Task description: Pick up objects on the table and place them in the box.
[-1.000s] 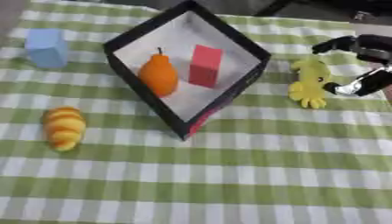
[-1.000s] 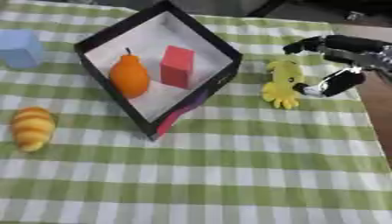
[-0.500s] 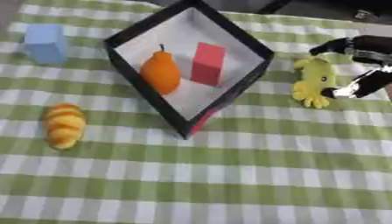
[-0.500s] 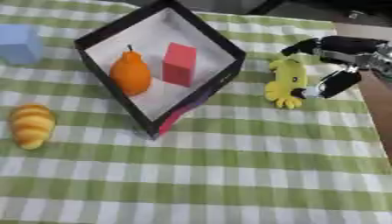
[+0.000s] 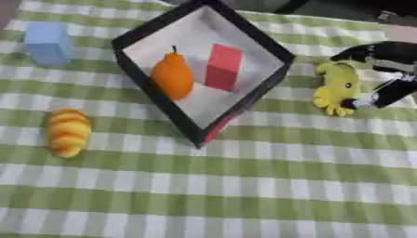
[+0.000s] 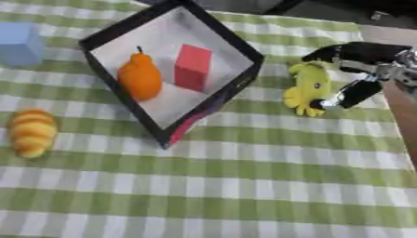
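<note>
A black-rimmed box [image 5: 270, 48] with a white floor sits at the table's upper middle, holding an orange pear [image 5: 172, 77] and a red block [image 5: 224, 66]. Right of the box lies a yellow octopus-like toy [image 6: 308, 87]. My right hand [image 6: 366, 69] comes in from the right edge, with fingers arched over the toy's top and thumb beside its lower right; they bracket the toy without closing on it. A blue block [image 5: 48, 42] rests at the upper left. A striped yellow-orange croissant-shaped toy [image 5: 67, 131] lies at the left. My left hand is out of view.
A green and white checked cloth [image 5: 244, 186] covers the table. Its right edge [image 6: 399, 116] runs just past my right hand.
The camera has shifted slightly, sliding the whole scene. My right hand has moved down and turned slightly around the yellow toy.
</note>
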`<state>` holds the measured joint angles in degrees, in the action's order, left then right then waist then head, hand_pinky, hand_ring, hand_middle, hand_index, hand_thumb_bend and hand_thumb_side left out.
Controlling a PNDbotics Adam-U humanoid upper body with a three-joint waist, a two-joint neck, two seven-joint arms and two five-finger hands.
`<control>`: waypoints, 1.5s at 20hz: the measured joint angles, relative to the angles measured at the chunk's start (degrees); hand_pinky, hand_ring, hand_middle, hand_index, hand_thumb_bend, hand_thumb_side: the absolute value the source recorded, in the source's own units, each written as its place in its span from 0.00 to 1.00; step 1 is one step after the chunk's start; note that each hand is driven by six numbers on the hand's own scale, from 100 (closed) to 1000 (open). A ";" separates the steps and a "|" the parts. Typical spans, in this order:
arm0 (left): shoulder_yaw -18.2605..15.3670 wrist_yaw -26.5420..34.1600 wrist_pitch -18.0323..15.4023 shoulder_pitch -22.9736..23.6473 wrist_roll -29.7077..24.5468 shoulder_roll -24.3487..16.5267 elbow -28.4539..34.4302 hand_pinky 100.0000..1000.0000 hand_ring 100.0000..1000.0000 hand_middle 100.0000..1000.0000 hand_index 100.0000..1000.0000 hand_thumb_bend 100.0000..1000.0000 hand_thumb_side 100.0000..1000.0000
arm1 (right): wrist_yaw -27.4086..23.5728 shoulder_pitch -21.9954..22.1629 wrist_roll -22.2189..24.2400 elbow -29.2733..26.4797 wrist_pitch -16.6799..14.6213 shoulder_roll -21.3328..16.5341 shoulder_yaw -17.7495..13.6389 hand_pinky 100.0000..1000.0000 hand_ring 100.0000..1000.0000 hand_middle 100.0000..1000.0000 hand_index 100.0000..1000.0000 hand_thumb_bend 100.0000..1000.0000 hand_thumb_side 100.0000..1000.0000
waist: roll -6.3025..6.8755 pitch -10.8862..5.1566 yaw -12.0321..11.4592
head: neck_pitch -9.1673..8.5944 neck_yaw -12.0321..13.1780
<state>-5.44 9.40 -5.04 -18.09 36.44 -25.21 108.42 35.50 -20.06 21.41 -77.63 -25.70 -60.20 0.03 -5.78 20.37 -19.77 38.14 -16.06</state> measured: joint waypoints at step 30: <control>-0.02 0.75 -0.29 -0.04 -0.08 0.00 0.00 0.74 0.72 0.82 0.72 0.30 0.52 | -10.60 0.91 1.22 2.51 1.14 0.72 -0.91 0.57 0.64 0.68 0.83 0.00 0.13 | -0.04 1.38 0.41 | -0.43 -0.31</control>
<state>-5.46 10.14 -5.33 -18.13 36.36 -25.21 108.42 24.90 -19.15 22.62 -75.12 -24.57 -59.48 -0.88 -5.82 21.75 -19.37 37.72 -16.37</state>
